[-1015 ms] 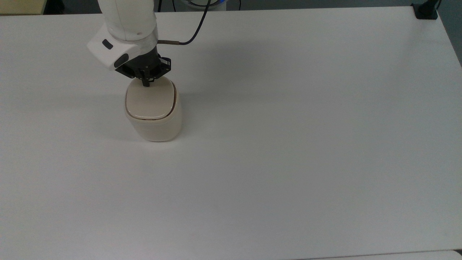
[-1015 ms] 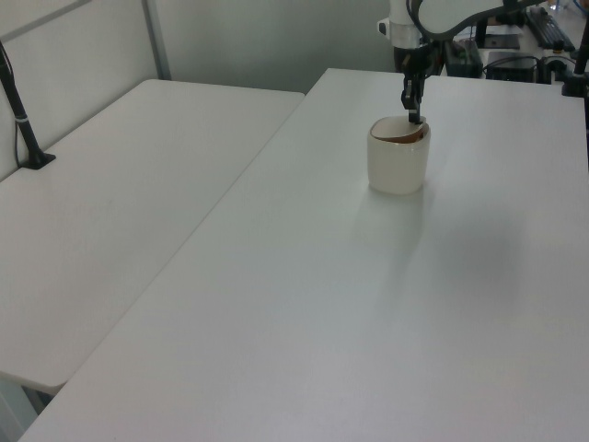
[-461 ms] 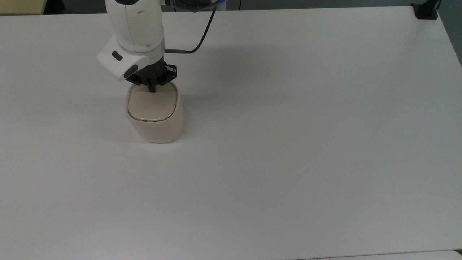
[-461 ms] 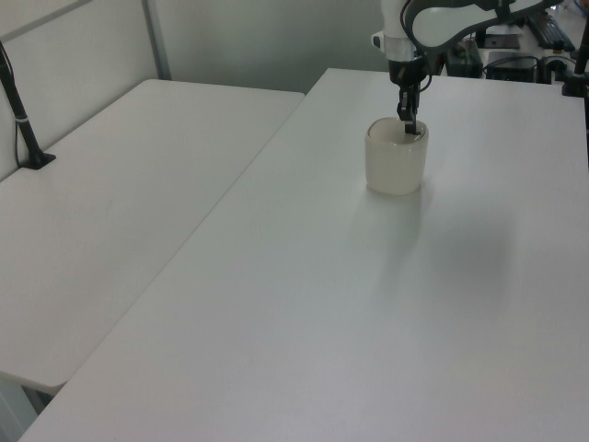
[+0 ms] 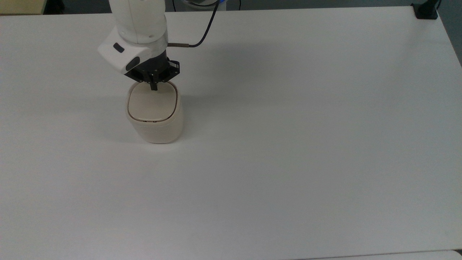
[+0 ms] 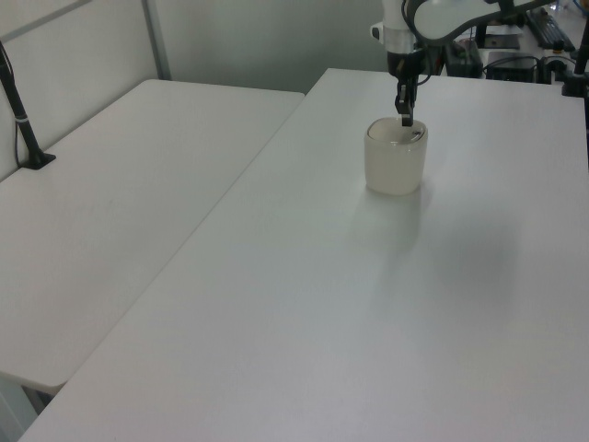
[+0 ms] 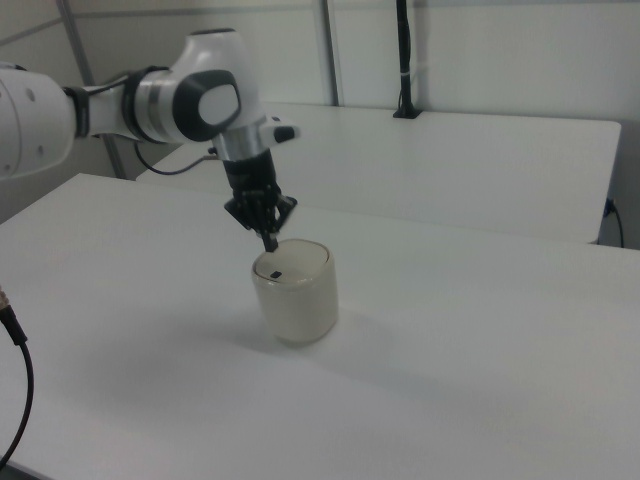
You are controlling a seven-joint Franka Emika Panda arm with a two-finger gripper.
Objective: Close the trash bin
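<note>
The cream-beige trash bin [image 5: 155,115] [image 6: 396,164] [image 7: 297,295] stands upright on the white table [image 5: 288,126], in the top view's upper left. Its flat lid [image 5: 153,103] lies level inside the rim, and a small black square mark [image 7: 273,272] shows near one edge. My gripper [image 5: 153,87] [image 6: 406,118] [image 7: 271,243] hangs just above the lid's far edge, pointing straight down, fingers together with nothing between them. In the right view its tip is a little clear of the lid.
A black cable [image 5: 202,32] runs from the wrist off the table's far edge. A black clamp mount [image 5: 426,11] sits at the top view's far right corner. A second white table [image 6: 110,212] adjoins in the left view's left, with a black post [image 6: 23,120].
The lid went from slightly raised with a dark gap around it to flat in the rim. My gripper pressed down on it, then rose a little off the lid.
</note>
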